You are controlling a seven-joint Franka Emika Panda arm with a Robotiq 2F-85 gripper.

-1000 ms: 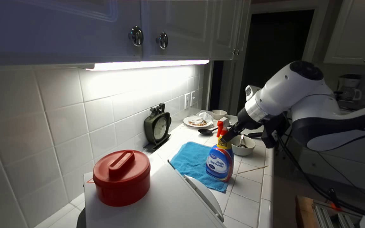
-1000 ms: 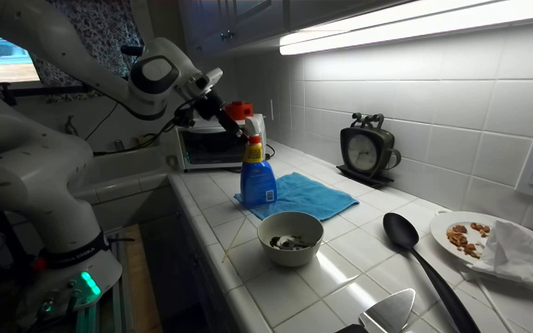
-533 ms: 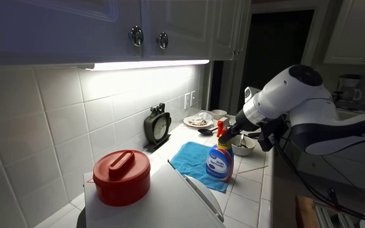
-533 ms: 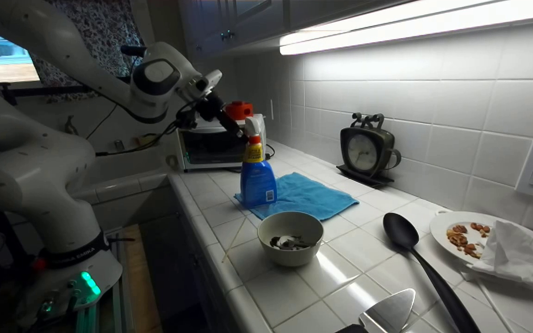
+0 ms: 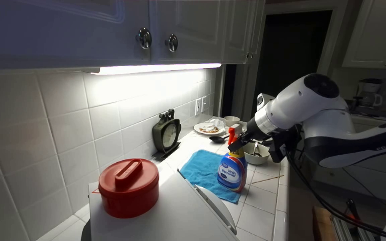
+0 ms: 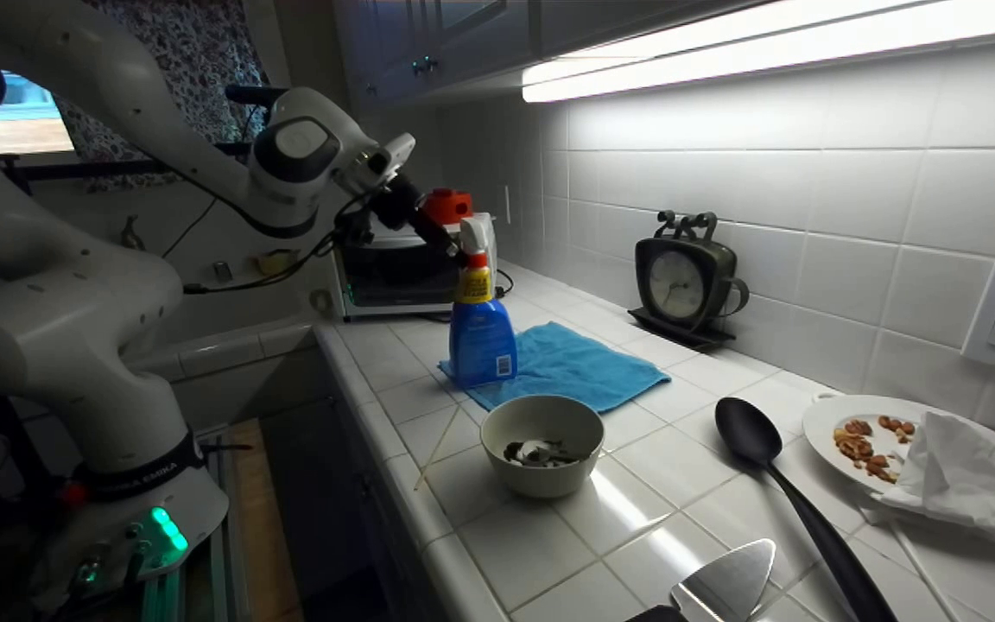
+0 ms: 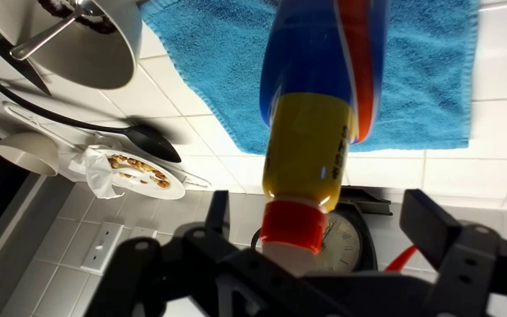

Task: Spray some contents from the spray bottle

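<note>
From the left in an exterior view, a blue cloth (image 5: 194, 167) lies under the spray bottle (image 5: 233, 174), which stands upright, long axis vertical, label (image 5: 228, 172) facing this view, red trigger (image 5: 231, 136) at its left. My gripper (image 7: 318, 211) slants in at right, its fingers apart, the neck (image 7: 294, 225) between them.

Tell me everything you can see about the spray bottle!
The spray bottle is blue and looks like plastic, with a red stripe and a front label saying "Stain Remover". Above sit a yellow wrap, a red collar and a white head with a red trigger. It stands upright on the blue cloth, near an edge. In the wrist view the open gripper flanks the collar, with gaps either side; any touch higher up is hidden. I can't tell how full it is.
</note>
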